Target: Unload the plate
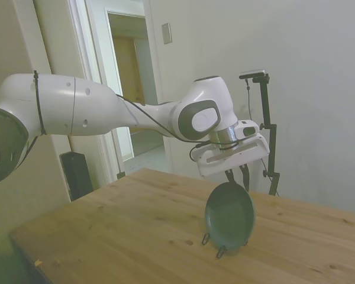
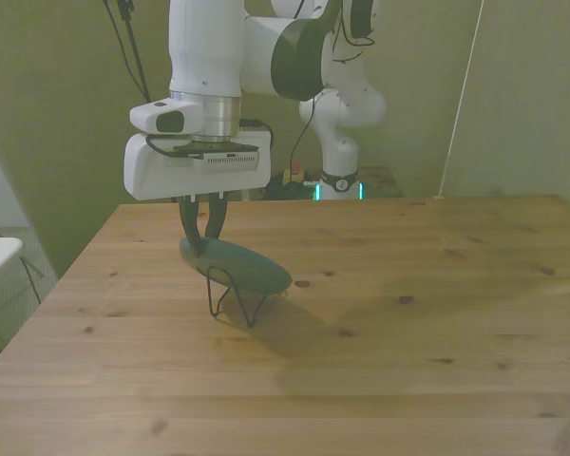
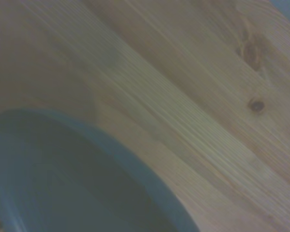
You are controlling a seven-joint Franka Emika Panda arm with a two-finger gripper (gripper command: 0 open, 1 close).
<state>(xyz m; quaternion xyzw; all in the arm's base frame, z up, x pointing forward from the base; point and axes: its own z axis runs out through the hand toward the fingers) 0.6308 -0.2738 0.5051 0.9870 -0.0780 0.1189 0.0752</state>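
- Side view: the plate [image 1: 229,214] is propped tilted in a wire stand [image 1: 216,244] on the table [image 1: 124,231]; its 12 o'clock rim is straddled by the gripper [image 1: 237,177].
- Front view: the fingers are set either side of the rim; a firm pinch cannot be told.
- Wrist view: the plate is seen blurred against wood.

A plain indoor room serving as a robot lab. Bare walls [image 1: 319,89] surround a wooden table [image 1: 136,231]. An open doorway [image 1: 130,89] shows at upper left.

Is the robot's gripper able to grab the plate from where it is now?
Probably yes. The gripper hangs right over the plate's top edge, jaws straddling the rim. The plate stands tilted in the wire stand, and nothing else blocks it.
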